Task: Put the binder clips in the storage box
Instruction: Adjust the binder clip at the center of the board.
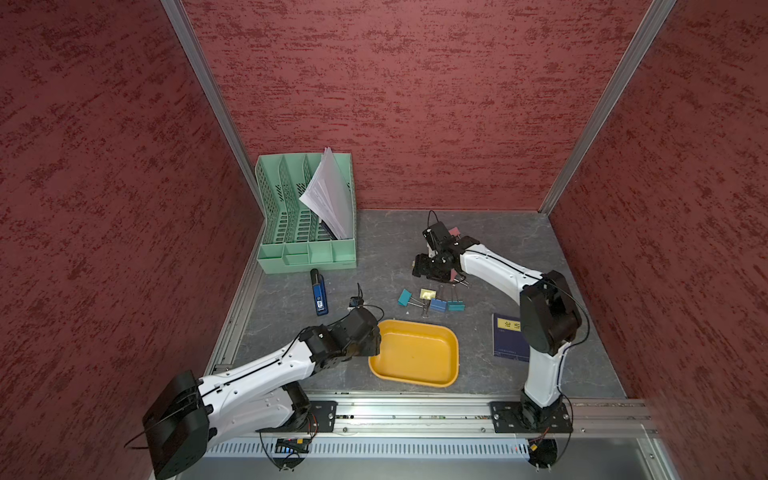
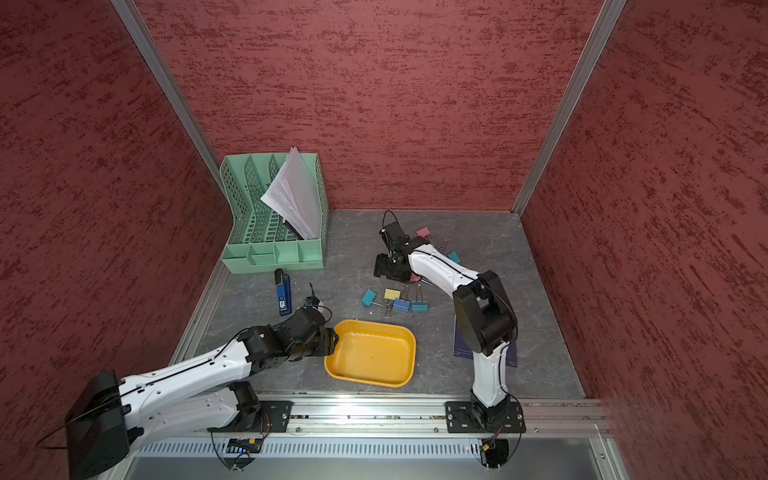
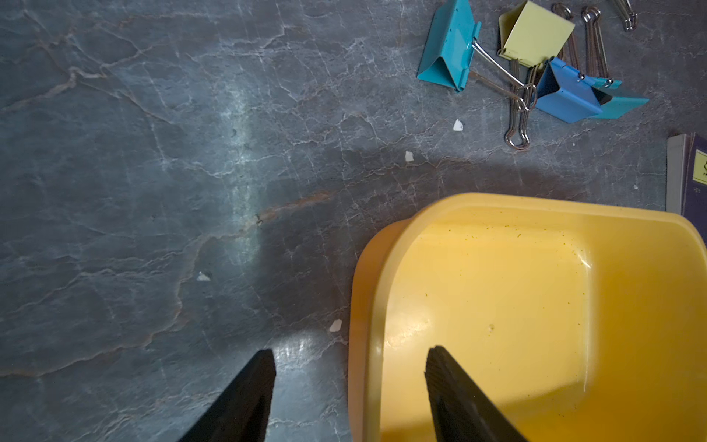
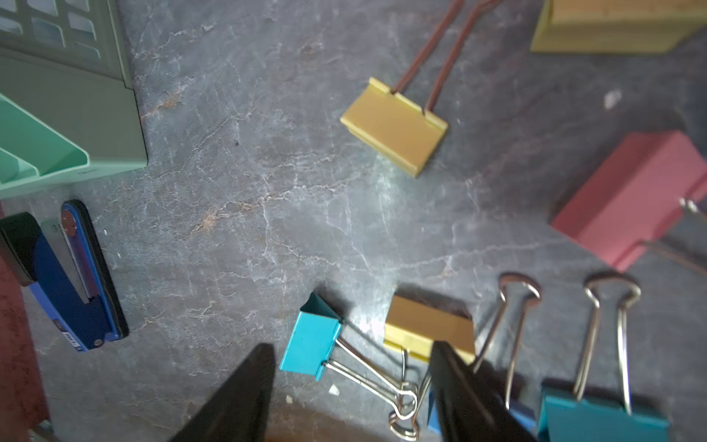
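The storage box (image 1: 415,353) sits toward 6 o'clock on the table (image 1: 519,249), its yellow floor bare where it shows. The left gripper (image 3: 350,354) hangs at the box's 9 o'clock end, jaws well apart and gripping nothing. In the left wrist view one finger stands over the table and the other over the box floor, with the rim between them. In both top views the wrist body hides these fingers.

Just at 12 o'clock of the box lies a cluster of binder clips (image 1: 432,301): a teal clip (image 1: 404,297), a yellow clip (image 1: 427,294), a blue clip (image 1: 437,304) and a second teal clip (image 1: 456,306), their wire handles crossing. The right gripper (image 4: 352,346) hovers at the cluster's 12 o'clock side, jaws spread and holding nothing. The teal clip's handles show between its fingers in the right wrist view, which is blurred; whether anything touches cannot be told.

Further clips ring that arm. A pink clip (image 2: 422,232) lies at 12 o'clock of the wrist, a third teal clip (image 2: 454,257) peeks from behind the forearm, and a second pink clip (image 2: 414,277) is half covered by the gripper. The total cannot be counted.

A dark book (image 1: 509,336) at the box's 3 o'clock is partly hidden by the right elbow. A stapler (image 1: 319,293) and a green file organizer (image 1: 307,253) lie toward 10 o'clock.
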`<action>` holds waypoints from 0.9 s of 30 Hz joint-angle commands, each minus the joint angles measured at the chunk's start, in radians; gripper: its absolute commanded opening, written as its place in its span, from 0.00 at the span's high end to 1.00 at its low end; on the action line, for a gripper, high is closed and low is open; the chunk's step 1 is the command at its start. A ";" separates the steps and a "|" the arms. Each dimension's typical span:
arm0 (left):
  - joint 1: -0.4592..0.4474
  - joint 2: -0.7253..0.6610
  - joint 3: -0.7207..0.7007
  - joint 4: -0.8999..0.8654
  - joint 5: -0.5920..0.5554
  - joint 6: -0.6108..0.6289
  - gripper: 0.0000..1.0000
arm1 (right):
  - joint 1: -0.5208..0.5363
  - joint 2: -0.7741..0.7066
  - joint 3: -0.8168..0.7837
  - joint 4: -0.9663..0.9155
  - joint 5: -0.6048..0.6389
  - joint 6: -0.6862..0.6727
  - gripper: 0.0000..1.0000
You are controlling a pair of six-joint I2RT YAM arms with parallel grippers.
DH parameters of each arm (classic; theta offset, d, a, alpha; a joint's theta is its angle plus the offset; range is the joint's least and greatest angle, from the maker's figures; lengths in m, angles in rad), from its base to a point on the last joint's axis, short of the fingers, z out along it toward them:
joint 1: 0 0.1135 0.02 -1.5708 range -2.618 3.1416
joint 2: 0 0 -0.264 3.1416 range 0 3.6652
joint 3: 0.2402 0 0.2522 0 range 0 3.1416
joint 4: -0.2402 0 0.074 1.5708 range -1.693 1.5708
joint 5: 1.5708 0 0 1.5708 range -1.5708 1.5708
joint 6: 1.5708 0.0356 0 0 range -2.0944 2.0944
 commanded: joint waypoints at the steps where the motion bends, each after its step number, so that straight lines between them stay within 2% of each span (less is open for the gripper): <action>1: 0.015 -0.016 -0.013 0.006 0.019 0.031 0.34 | -0.004 0.047 0.117 0.050 -0.039 -0.075 0.61; 3: 0.026 -0.012 -0.018 0.013 0.026 0.034 0.34 | -0.005 0.117 0.208 0.012 -0.034 -0.090 0.73; 7: 0.032 -0.011 -0.027 0.019 0.031 0.034 0.33 | -0.006 0.275 0.415 -0.099 -0.029 -0.115 0.76; 11: 0.043 -0.013 -0.027 0.015 0.036 0.039 0.34 | -0.018 0.392 0.549 -0.165 -0.004 -0.109 0.80; 18: 0.055 -0.016 -0.036 0.019 0.039 0.040 0.33 | -0.024 0.474 0.626 -0.197 0.036 -0.128 0.81; 27: 0.064 -0.025 -0.052 0.012 0.037 0.039 0.33 | -0.030 0.484 0.618 -0.205 0.108 -0.169 0.81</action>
